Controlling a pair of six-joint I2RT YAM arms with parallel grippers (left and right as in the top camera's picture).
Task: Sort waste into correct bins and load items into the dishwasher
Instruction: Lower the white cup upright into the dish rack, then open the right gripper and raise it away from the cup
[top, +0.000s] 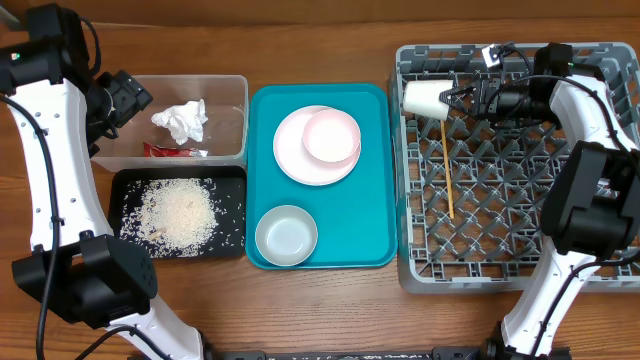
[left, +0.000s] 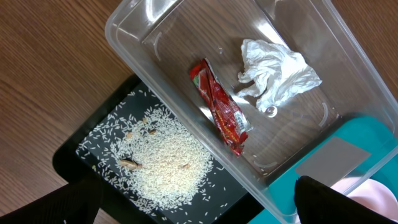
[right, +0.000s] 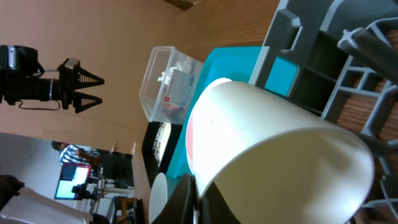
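Print on the red wrapper is unreadable.

The rack offers the most room: its middle and near half hold only pegs, with one chopstick lying along the left side. Its far left corner is taken by the cup, pinched by the right gripper, and the right arm crosses its right side. On the teal tray, a plate with a pink bowl on it fills the far half and a bowl the near left corner. Its near right corner is bare. The tub has a bare strip at its right end, past the tissue. The left gripper, spread wide, hangs over its left edge.
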